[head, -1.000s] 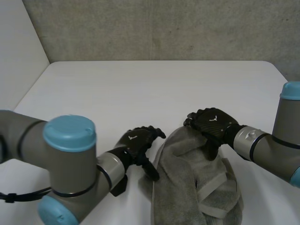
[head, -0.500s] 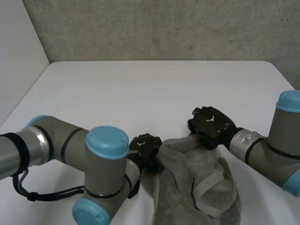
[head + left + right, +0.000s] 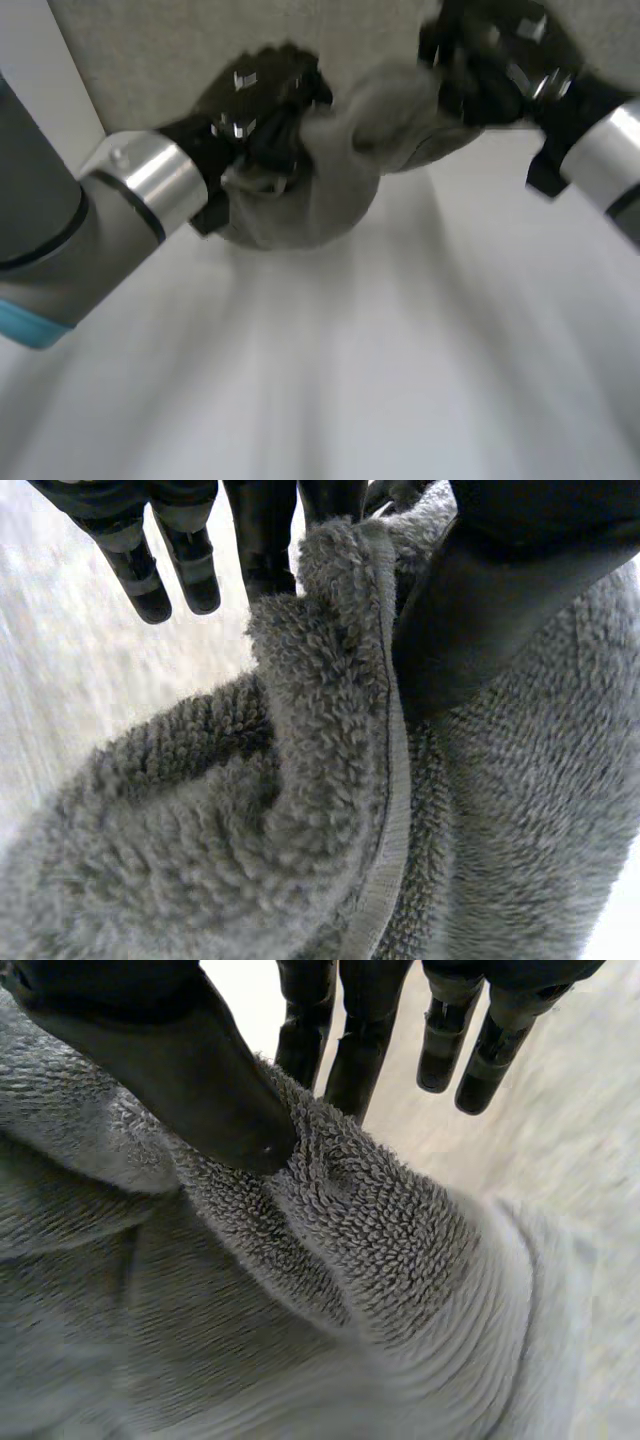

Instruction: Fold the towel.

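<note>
1. We are looking at one grey towel (image 3: 330, 175), hanging bunched above the white table (image 3: 400, 380) and strung between two hands.
2. At the towel's left end, the left hand (image 3: 255, 100) is pinching the hemmed edge, its thumb pressing the pile against its fingers (image 3: 262, 540).
3. At the towel's right end, the right hand (image 3: 495, 60) is gripping a fold the same way, thumb bearing down on cloth against its fingers (image 3: 350, 1060).
4. We are noticing small white marks on the backs of both hands, too blurred to read.
</note>
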You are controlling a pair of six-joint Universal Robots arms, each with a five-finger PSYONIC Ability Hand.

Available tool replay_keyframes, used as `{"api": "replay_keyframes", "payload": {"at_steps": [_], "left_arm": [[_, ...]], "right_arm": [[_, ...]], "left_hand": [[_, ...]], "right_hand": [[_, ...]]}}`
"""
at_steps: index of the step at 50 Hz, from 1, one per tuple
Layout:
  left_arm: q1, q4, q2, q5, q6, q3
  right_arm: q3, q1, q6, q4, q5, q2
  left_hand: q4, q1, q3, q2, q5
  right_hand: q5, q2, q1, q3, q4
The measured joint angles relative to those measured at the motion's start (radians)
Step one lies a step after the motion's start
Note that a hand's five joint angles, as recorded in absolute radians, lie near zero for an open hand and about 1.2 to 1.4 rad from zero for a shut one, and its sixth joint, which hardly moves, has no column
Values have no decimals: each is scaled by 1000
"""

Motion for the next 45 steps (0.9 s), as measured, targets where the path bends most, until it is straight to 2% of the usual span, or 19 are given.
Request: {"api": "replay_keyframes", "payload": {"at_steps": [2, 4, 7, 9, 11, 14, 19, 28, 38, 45], "left_arm": [[10, -4, -5, 11, 10, -67], [15, -5, -14, 13, 25, -120], [23, -3, -50, 11, 83, -226], [24, -2, -74, 6, 122, -272], [23, 0, -97, 1, 162, -308], [20, 2, -133, -7, 221, -349], [21, 4, -151, -12, 252, -362], [54, 7, -92, -15, 247, -370], [82, 14, 9, -15, 245, -446], [82, 14, 52, -14, 247, -519]], "right_arm": [[72, -2, -56, 5, -37, 3], [125, -5, -119, 12, -60, 13], [220, -12, -283, 40, -90, 55], [255, -17, -371, 65, -95, 85], [281, -25, -456, 97, -96, 120], [306, -37, -564, 158, -88, 181], [310, -47, -615, 201, -66, 229], [301, -69, -593, 184, -9, 237], [289, -138, -531, 132, 137, 246], [285, -168, -524, 130, 171, 276]], "left_hand": [[0, -11, 0, -7, -4], [0, -129, 0, -125, -104], [0, -681, 0, -672, -676], [0, -904, 0, -888, -898], [0, -979, 0, -980, -1004], [0, -992, 0, -993, -1026], [0, -992, 0, -994, -1026], [0, -992, 0, -994, -1026], [0, -989, 0, -990, -1007], [0, -824, 0, -814, -806]], "right_hand": [[0, 0, 0, 0, 0], [0, 0, 0, 0, 0], [0, 0, 0, 0, 0], [0, 0, 0, 0, 0], [0, 0, 0, 0, 0], [0, 0, 0, 0, 0], [0, -1, 0, 0, 0], [0, -1, 0, 0, 0], [0, -1, 0, 0, 0], [0, -1, 0, 0, 0]]}}
